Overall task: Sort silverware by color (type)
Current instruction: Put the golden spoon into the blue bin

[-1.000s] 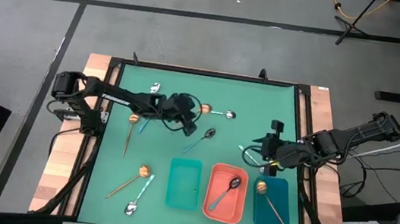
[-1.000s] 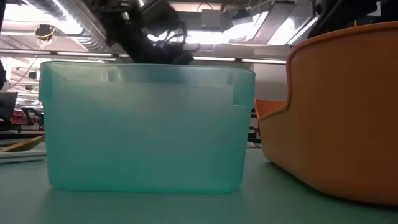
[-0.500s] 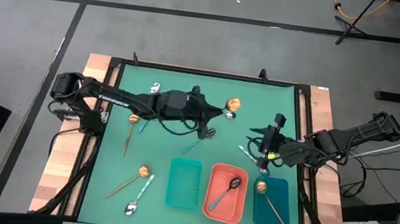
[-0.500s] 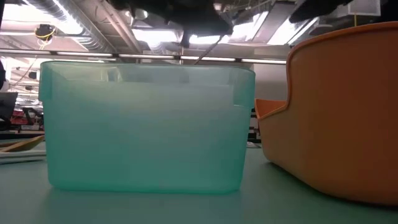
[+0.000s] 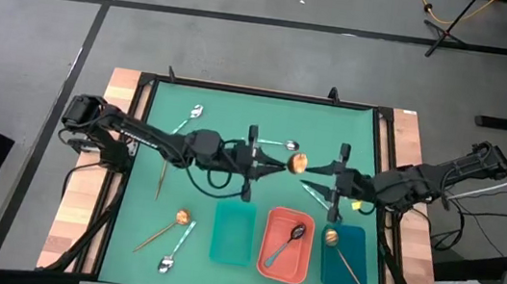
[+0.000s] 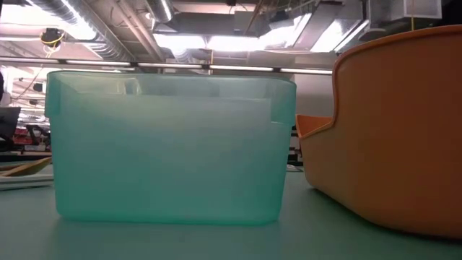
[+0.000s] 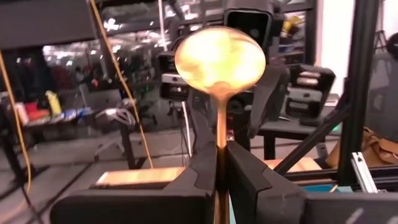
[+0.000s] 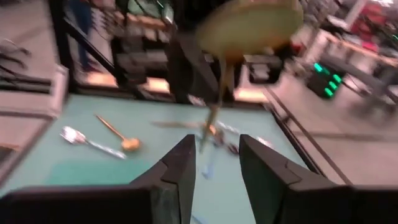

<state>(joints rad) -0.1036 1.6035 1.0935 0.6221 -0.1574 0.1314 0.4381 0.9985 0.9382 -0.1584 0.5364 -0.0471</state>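
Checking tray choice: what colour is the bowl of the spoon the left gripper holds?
Gold-copper; the spoon's bowl shows best in the left wrist view.

The mat (image 5: 234,140) is green, framed in black, with pale wood edges at both sides. At lower centre sit a teal tray (image 5: 233,233), a coral tray (image 5: 285,246) and a dark blue tray (image 5: 345,257). The spoon (image 5: 298,162) at centre has a gold-copper bowl. The arms are black. The floor at the top is grey with dark lines.
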